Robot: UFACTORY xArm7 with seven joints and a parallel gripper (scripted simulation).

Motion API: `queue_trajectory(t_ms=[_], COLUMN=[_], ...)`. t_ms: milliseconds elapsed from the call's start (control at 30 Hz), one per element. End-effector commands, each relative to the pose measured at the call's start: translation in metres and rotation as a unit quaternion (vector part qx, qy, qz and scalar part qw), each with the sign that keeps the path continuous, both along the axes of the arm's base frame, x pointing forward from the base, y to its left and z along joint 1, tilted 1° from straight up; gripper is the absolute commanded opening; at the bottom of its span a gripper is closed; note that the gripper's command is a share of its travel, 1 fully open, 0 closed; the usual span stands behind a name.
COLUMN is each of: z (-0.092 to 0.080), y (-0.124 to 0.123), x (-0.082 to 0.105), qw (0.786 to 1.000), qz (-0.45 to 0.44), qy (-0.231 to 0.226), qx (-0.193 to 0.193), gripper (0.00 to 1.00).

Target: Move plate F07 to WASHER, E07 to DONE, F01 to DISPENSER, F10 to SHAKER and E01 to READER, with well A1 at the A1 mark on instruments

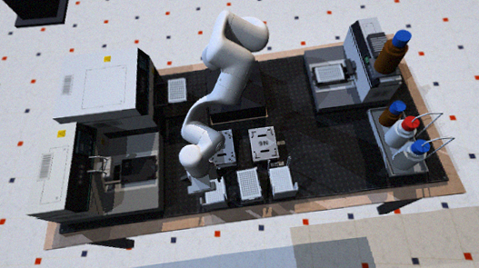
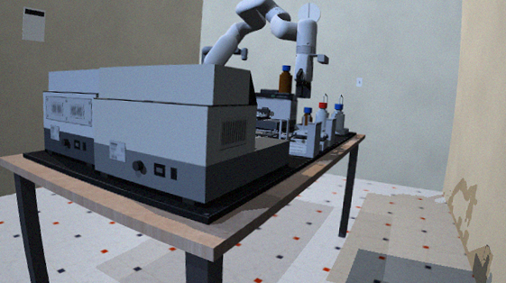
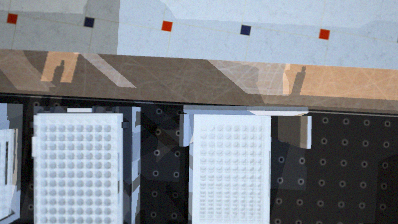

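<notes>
From above, we see the white xArm (image 1: 216,96) reach from its base toward the near edge of the dark deck (image 1: 315,152), its wrist over the left end of a row of three stations. In that row, a rack (image 1: 216,194) with a white plate sits partly under the wrist, a flat well plate (image 1: 249,183) lies just right of it, and a second walled rack (image 1: 283,180) holds another plate. All three plates run long axis front to back. Behind the row stands the N6 nest (image 1: 264,143). One more plate (image 1: 176,89) lies beside the large grey instrument at the back left, and another (image 1: 329,73) sits in the instrument at the right, long axis left to right.

At the side, the exterior view shows the gripper (image 2: 302,89) pointing straight down, well above the deck and touching nothing. We cannot read plate labels here.

Through the wrist camera, we look straight down on two white well plates, one at left (image 3: 77,167) and one at centre (image 3: 231,170), apart, both with their long axes running away from the wooden table edge (image 3: 200,82). No fingers show in this picture; the jaws stand fully wide and hold nothing.
</notes>
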State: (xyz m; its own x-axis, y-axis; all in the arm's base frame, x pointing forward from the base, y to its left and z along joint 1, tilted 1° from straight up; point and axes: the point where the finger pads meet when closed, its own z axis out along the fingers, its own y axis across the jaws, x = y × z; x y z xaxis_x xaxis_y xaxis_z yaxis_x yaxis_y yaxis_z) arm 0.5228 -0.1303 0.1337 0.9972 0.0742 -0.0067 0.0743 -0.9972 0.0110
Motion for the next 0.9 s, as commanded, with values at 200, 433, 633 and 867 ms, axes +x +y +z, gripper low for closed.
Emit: queue_trajectory(t_ms=[200, 433, 633, 867], z=[0.002, 0.0, -0.008, -0.015], y=[-0.001, -0.001, -0.001, -0.001], x=[0.001, 0.001, 0.001, 0.001], qw=[1.0, 1.0, 1.0, 1.0], qz=[0.0, 0.0, 0.0, 0.0], qy=[-0.003, -0.003, -0.003, -0.003], qx=[-0.001, -0.001, -0.001, -0.001], gripper=[1.0, 1.0, 1.0, 1.0])
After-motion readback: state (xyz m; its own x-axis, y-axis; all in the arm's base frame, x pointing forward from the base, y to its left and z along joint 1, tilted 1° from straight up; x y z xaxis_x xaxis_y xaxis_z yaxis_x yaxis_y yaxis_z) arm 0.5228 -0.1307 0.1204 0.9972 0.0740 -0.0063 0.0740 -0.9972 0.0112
